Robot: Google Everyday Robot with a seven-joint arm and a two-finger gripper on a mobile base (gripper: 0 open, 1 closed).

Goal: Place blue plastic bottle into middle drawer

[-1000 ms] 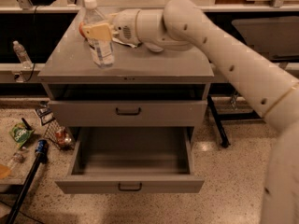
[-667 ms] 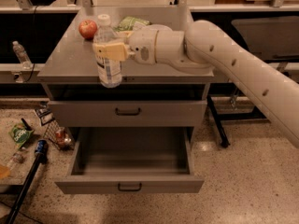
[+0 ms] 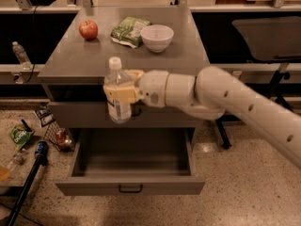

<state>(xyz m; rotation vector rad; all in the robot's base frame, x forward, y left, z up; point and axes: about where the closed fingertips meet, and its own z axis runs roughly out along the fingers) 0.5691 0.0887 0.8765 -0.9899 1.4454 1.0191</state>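
A bottle (image 3: 118,111) hangs upright just off the front edge of the counter (image 3: 75,60), cap up and long axis vertical, above the open drawer (image 3: 134,158). The hand (image 3: 121,91) is clasped around the bottle's middle, reaching in from the right. The likely risk is that the drawer looks shallow, so a bottle set down upright could topple or stand too tall for it. Its base might also clip the closed upper drawer (image 3: 164,117) behind it while descending.
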